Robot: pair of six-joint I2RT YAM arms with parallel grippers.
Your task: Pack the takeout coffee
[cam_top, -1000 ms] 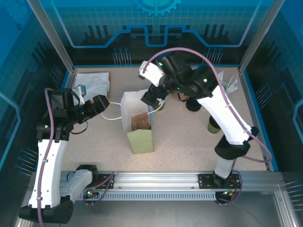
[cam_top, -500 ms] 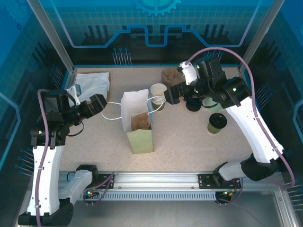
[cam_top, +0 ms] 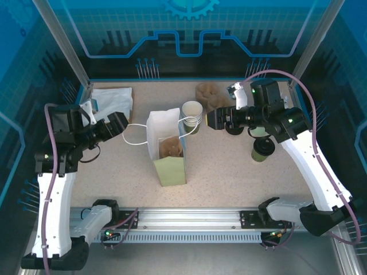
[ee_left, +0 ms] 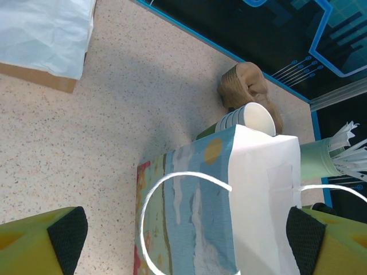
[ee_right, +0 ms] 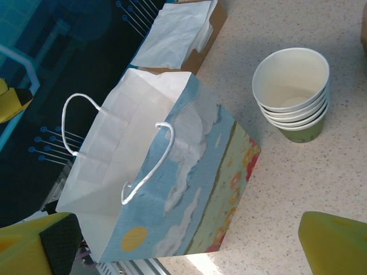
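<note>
Over 1 second, the right gripper (cam_top: 213, 118) has pulled back from the paper bag (cam_top: 170, 171) toward the table's right side. This uncovers the stack of cups (cam_top: 192, 113), the brown cardboard piece (cam_top: 205, 91) and the takeout coffee (cam_top: 262, 150). The left gripper (cam_top: 118, 122) has edged slightly back to the left.
</note>
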